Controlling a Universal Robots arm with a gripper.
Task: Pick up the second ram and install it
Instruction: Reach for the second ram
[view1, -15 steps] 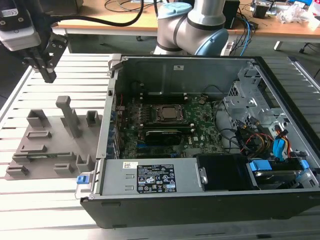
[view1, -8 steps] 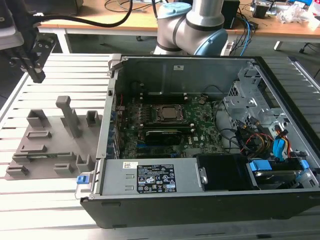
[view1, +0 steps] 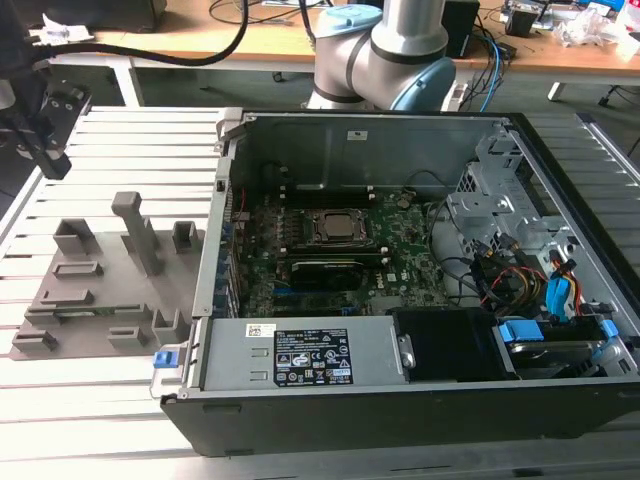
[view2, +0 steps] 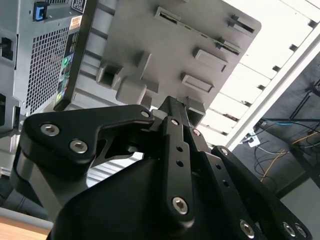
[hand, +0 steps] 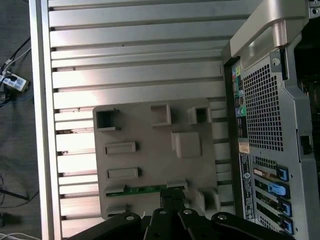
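A: Any print that can be read?
B: None. A label sits on the power-supply cover, at six o'clock of the case; its lines are too small to tell.
A: Elsewhere?
B: A sticker on the wall at twelve o'clock, and coloured stickers on the rear panel. All unreadable.

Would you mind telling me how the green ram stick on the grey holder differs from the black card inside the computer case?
The ram stick is narrow and green; the black card is wider and dark. The ram stick rests in the grey holder outside the computer case; the black card sits on the motherboard inside it. Both are long boards.
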